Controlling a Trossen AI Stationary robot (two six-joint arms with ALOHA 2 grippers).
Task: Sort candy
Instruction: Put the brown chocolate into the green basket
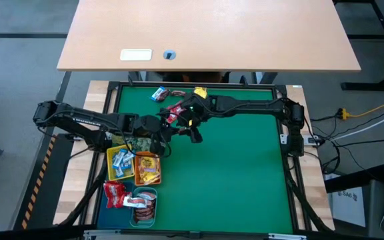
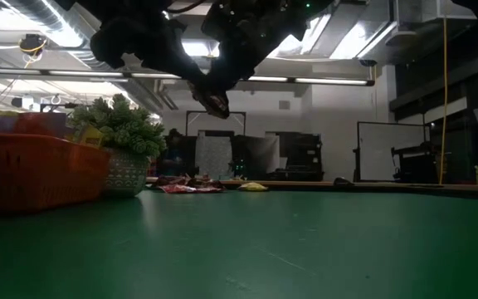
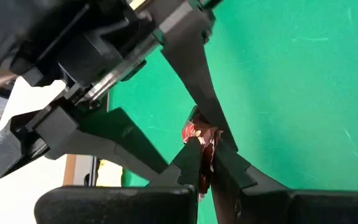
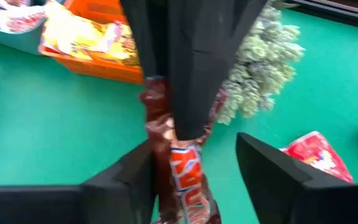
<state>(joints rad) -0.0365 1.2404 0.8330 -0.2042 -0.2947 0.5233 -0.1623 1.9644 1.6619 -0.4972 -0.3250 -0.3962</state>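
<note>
Green mat [image 1: 239, 167]; brown bar [image 4: 182, 168] apparently between both hands, left hand [image 3: 207, 163], right hand [image 4: 194, 165].

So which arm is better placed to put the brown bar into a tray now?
Left. The left claw is shut on the brown bar, and the trays lie on its side of the table. The right claw is open around the bar.

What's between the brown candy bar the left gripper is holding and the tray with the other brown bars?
The orange tray sits between them, but the bar is held in the air, so it can likely pass over.
</note>
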